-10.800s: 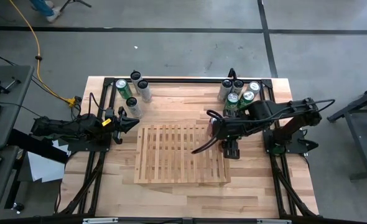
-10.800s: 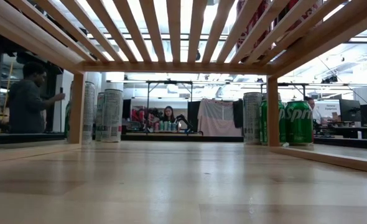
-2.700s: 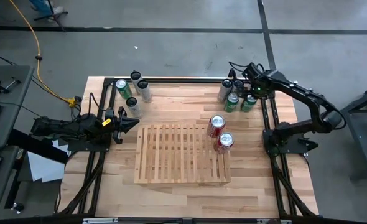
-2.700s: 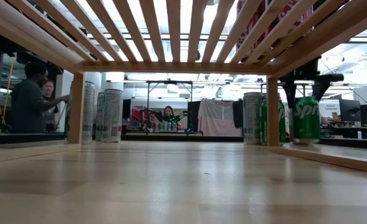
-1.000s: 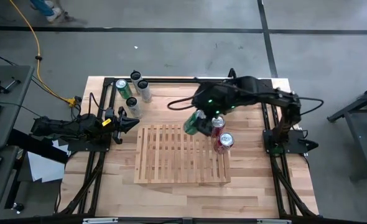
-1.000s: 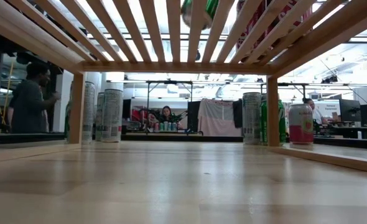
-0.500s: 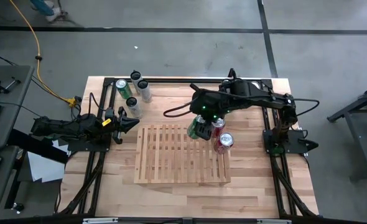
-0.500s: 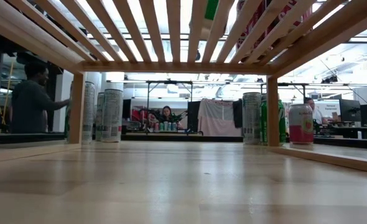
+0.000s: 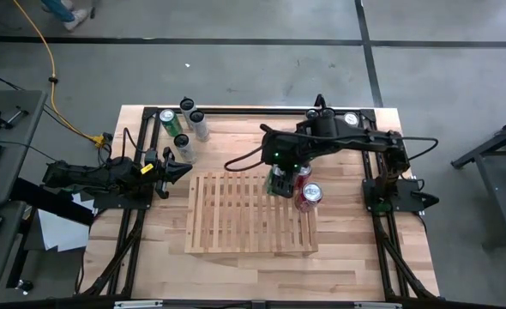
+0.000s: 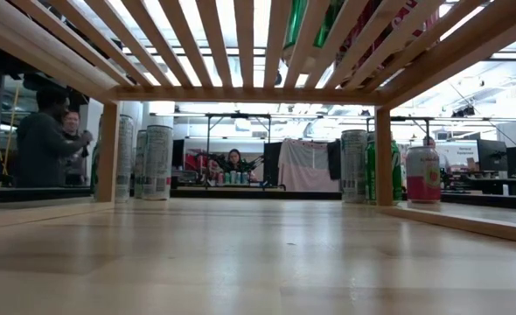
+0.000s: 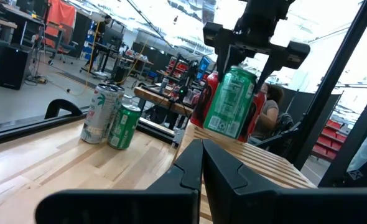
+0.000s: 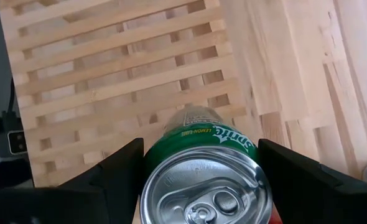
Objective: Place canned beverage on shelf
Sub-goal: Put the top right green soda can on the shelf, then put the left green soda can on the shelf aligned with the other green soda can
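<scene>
Our right gripper [image 12: 202,180] is clamped on a green aluminium Sprite can [image 12: 203,167], one dark finger [image 12: 118,174] pressed to each side of it, and we hold it upright over the flat rack of light-wood slats that serves as the shelf [image 9: 236,215], near its far right corner. From the left wrist view the green can [image 11: 229,102] appears to sit just above or at the slat tops; we cannot tell whether it touches them. Just beside it, toward the right edge of the shelf, stand two red cans [image 9: 308,192], the nearer one close against our held can. Our right arm [image 9: 356,142] reaches in from its base at the table's right side, bending leftward across the far half of the butcher-block tabletop [image 9: 356,249] so the gripper [image 9: 278,178] points down at the rack. Our left gripper [image 9: 177,167] waits at the left of the table, short of the shelf's edge, its two fingers [image 11: 193,171] pressed together with nothing between them. A cluster of tall cans [image 9: 183,124] stands at the far left corner of the table.
</scene>
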